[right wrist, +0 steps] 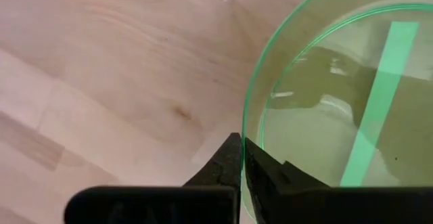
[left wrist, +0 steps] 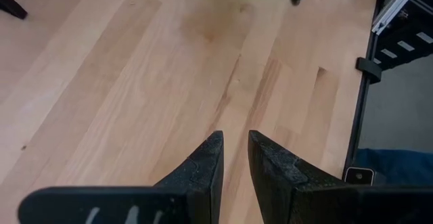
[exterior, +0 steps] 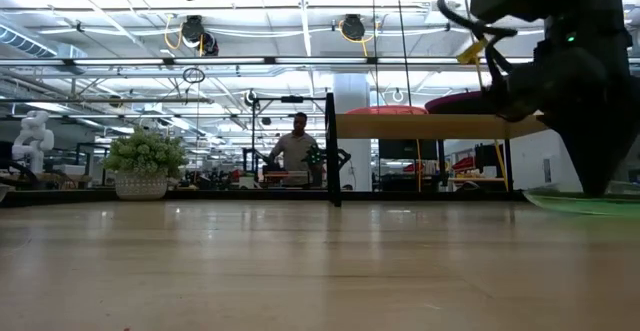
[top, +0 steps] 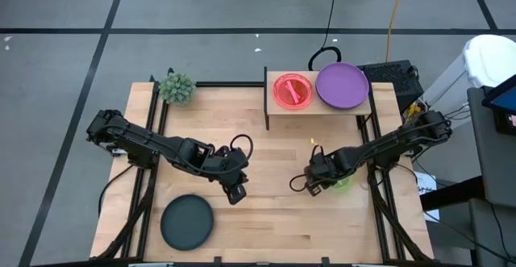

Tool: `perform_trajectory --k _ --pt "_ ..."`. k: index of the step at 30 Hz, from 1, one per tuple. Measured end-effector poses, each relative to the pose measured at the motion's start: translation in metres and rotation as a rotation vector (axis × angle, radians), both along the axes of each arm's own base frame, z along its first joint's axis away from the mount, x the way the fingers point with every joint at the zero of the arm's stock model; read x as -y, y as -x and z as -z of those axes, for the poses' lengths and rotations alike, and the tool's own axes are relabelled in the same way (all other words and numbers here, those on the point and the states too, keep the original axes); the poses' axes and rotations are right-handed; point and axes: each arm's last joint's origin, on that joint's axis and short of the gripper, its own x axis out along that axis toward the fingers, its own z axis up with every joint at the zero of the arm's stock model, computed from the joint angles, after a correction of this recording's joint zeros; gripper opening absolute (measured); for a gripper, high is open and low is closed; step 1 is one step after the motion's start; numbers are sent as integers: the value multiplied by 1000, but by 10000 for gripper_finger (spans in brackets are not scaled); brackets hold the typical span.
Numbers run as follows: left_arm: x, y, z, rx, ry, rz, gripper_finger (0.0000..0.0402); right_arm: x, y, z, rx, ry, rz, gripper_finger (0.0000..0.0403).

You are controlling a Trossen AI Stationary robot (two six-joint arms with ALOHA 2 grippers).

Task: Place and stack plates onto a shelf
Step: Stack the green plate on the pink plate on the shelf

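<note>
A translucent neon green plate (right wrist: 338,116) lies at the table's right, also seen as the green plate (top: 343,184). My right gripper (right wrist: 241,153) is shut on its rim, pointing steeply down. Toward the table's middle left, my left gripper (left wrist: 235,158) hangs above bare wood, its fingers a little apart with nothing between them. A dark teal plate (top: 187,222) lies flat near the front left. The shelf (top: 278,109) stands at the far edge and carries a pink-red plate (top: 293,89) and a purple plate (top: 342,85) side by side. My right gripper pinches the green plate's rim (right wrist: 246,130) between its two fingers, on the side toward the table's middle. The fingers come from above, slanting steeply down. In the low view the plate (exterior: 585,203) sits low at the table top; whether it is lifted clear I cannot tell.
A small spiky green plant (top: 176,87) stands at the far left corner. Bare wood lies between the two arms and in front of the shelf. A person (exterior: 296,146) stands in the room far behind the table.
</note>
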Motion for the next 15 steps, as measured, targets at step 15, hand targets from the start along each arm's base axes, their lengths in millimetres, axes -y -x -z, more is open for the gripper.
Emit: perform_trajectory --k 15 --pt "0 0 0 9 -42 31 74 5 17 -53 343 13 -197 0"
